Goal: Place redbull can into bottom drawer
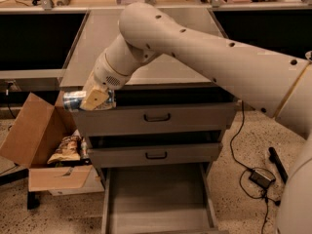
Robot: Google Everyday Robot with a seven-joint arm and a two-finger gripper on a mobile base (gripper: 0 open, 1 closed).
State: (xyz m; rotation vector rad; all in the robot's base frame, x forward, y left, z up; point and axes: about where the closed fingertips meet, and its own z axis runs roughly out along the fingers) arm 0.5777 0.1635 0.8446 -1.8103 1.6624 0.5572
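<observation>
My gripper (94, 99) is shut on the redbull can (73, 100), a blue and silver can held lying on its side with its metal end to the left. It hangs in front of the cabinet's left front corner, level with the top drawer. The bottom drawer (158, 199) is pulled open below, a wide shallow grey tray with nothing seen in it. The can is above and to the left of that tray.
Two shut grey drawers with black handles (157, 116) sit above the open one. An open cardboard box (36, 140) with snack packets stands on the floor at the left. A black cable and power brick (262, 177) lie on the floor at the right.
</observation>
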